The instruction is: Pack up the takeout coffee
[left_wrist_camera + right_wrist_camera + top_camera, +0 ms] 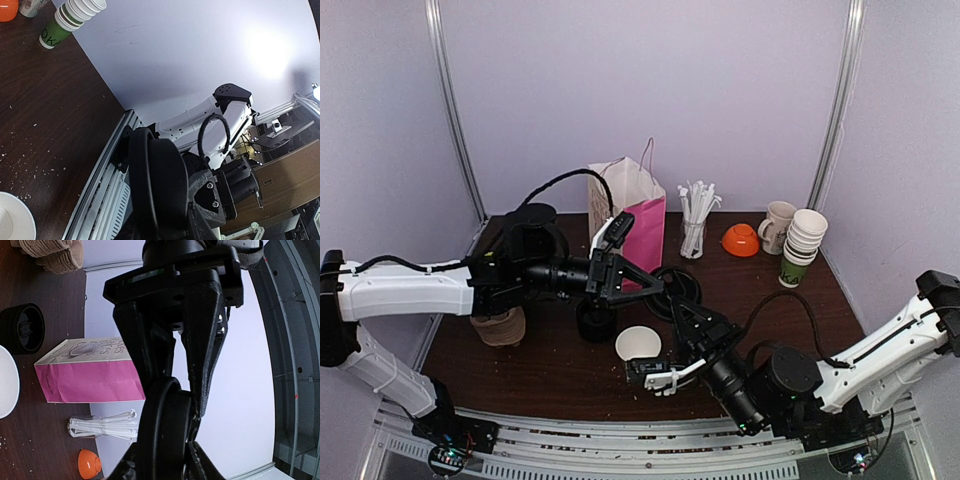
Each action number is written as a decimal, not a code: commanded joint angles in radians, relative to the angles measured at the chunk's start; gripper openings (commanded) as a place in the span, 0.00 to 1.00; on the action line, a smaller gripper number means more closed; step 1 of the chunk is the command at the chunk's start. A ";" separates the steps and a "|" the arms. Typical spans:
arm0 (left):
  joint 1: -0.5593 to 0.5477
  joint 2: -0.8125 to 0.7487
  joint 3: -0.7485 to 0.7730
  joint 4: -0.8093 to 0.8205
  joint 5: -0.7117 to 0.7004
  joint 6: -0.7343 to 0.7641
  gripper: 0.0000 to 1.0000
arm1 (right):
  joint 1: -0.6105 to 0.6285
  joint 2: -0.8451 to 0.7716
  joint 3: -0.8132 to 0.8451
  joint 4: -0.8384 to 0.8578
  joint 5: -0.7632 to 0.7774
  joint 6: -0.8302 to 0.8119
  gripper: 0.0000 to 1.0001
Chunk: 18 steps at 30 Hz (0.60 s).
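Right wrist shows left hand (180, 399) pinching lid (162, 440).

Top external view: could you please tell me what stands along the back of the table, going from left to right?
pink bag → jar of straws → orange bowl → mug → cup stack

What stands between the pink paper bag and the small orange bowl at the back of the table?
A clear glass of white straws stands there; the top view shows it plainly.
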 commanded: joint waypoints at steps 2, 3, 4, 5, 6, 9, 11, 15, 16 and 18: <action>-0.004 -0.039 -0.007 0.072 -0.021 0.036 0.13 | 0.007 0.020 0.017 0.011 0.032 0.036 0.53; -0.002 -0.046 -0.010 0.070 -0.034 0.041 0.12 | 0.009 0.020 0.020 0.003 0.036 0.048 0.61; 0.001 -0.051 -0.013 0.069 -0.044 0.043 0.11 | 0.010 0.019 0.027 -0.020 0.041 0.069 0.68; 0.007 -0.058 -0.019 0.070 -0.054 0.045 0.10 | 0.011 0.016 0.034 -0.046 0.046 0.092 0.73; 0.013 -0.067 -0.026 0.073 -0.066 0.044 0.09 | 0.015 0.011 0.041 -0.071 0.049 0.117 0.76; 0.036 -0.100 -0.049 0.072 -0.111 0.045 0.07 | 0.024 -0.012 0.078 -0.196 0.054 0.226 0.83; 0.057 -0.125 -0.064 0.057 -0.140 0.052 0.07 | 0.029 -0.034 0.127 -0.338 0.052 0.350 0.85; 0.119 -0.200 -0.106 -0.030 -0.243 0.084 0.07 | 0.019 -0.087 0.309 -0.853 -0.044 0.822 0.87; 0.138 -0.229 -0.132 -0.049 -0.281 0.089 0.07 | 0.011 -0.101 0.345 -0.940 -0.084 0.957 0.87; 0.168 -0.284 -0.179 -0.045 -0.320 0.090 0.08 | 0.001 -0.132 0.349 -0.969 -0.126 1.083 0.87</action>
